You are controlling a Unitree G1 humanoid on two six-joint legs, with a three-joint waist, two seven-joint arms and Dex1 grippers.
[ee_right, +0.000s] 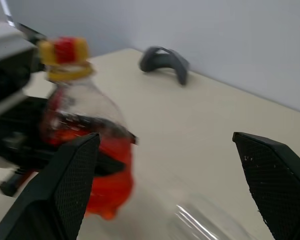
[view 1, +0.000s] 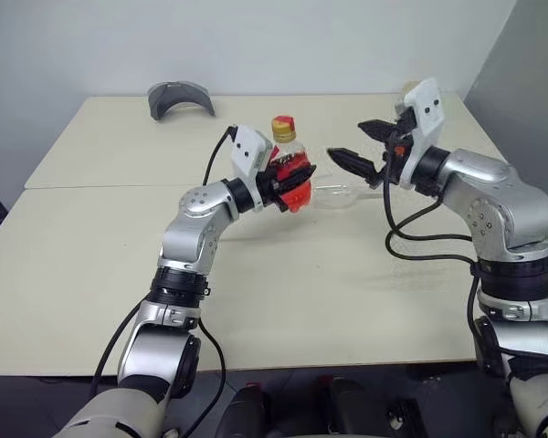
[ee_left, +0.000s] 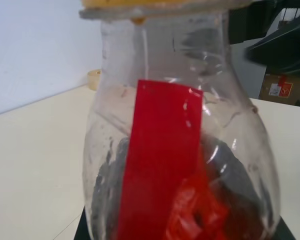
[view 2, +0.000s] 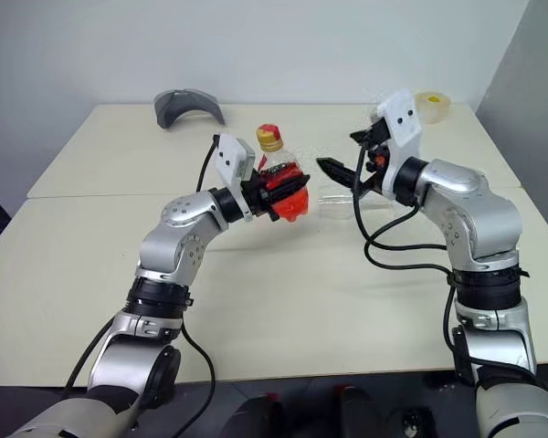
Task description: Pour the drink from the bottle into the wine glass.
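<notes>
Clear bottle [view 1: 290,169], yellow cap [view 1: 284,128], red drink [view 1: 297,193].

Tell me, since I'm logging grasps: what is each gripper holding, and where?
The left gripper is clamped around the lower body of the small clear plastic bottle with the yellow cap. The right gripper is open, holding nothing.

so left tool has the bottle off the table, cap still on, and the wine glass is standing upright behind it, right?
Not quite: the wine glass lies on its side on the table, as the left eye view shows. The rest holds: the left tool is shut on the bottle, raised off the table, with its yellow cap on.
</notes>
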